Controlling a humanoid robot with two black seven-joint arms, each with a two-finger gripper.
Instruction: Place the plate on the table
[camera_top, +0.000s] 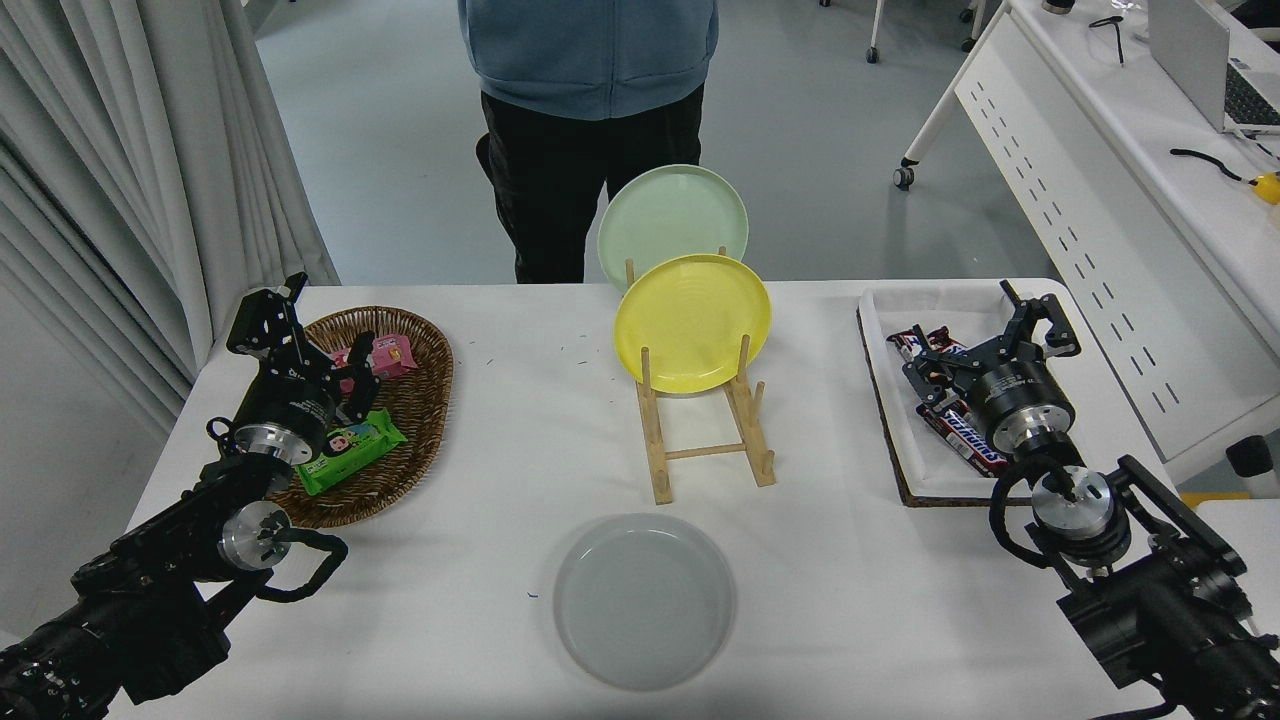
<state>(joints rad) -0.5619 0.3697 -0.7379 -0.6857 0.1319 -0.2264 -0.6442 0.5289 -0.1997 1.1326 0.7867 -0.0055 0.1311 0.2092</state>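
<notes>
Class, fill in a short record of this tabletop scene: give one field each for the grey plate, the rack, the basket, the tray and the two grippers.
grey plate: round light grey plate lying flat on the white table, near edge, nothing gripping it
rack: wooden plate rack holding an upright yellow plate and a pale green plate behind it
basket: oval wicker basket, left, with snack packets
tray: white tray, right, with chocolate bars
left gripper: open, over the basket
right gripper: open, over the tray, empty

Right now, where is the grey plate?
In the head view the grey plate lies flat on the white table, near its front edge at centre, just in front of the wooden rack, clear of both grippers.
</notes>
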